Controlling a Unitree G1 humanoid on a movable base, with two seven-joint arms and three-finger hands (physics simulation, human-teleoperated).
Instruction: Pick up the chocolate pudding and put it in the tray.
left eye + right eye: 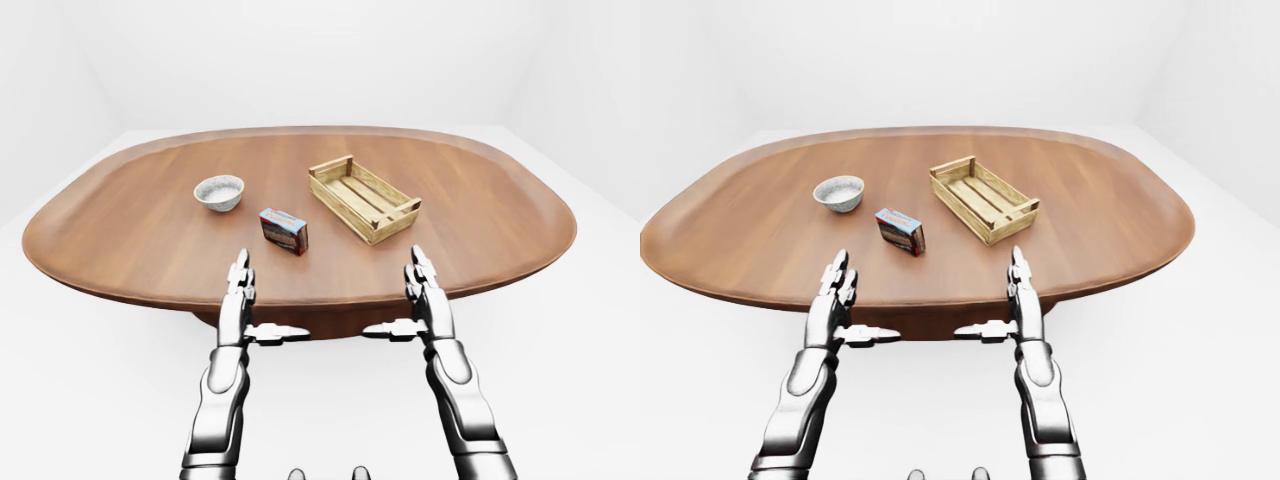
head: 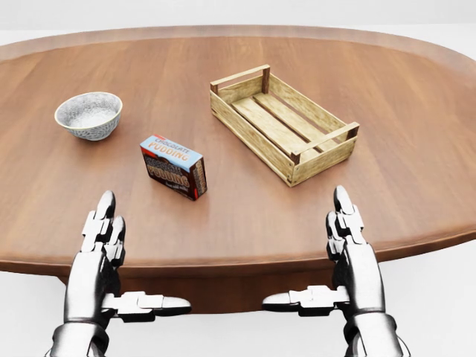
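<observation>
- Silver and jointed, the left hand (image 2: 100, 256) is held flat with its fingers stretched toward the table and its thumb out sideways; it is spread and holds nothing.
- Its twin, the right hand (image 2: 349, 256), mirrors it: fingers straight, thumb pointing inward, nothing in its grasp.
- Both hands hover at the near edge of the table (image 2: 416, 163), apart from everything on it.
- Just beyond the left hand, slightly to its right in the head view, stands the chocolate pudding box (image 2: 173, 166), resting on a long side with its blue printed face up and turned at an angle.
- Right of the box and a little farther away lies the wooden tray (image 2: 316, 165), a slatted crate set diagonally and holding nothing.
- Judging by this, the task has not begun: the box is untouched and the reach is the step in hand.
- The next move likely calls for the left hand, the closer one, to go forward and close its fingers round the box's narrow sides, then carry it right and over the tray's near wall.
- A speckled bowl (image 2: 89, 114) sits far left of the box, well apart from it and outside the path to the tray.
- Nothing lies between box and tray; the tray's raised rim is the one thing the box must be lifted over.
</observation>
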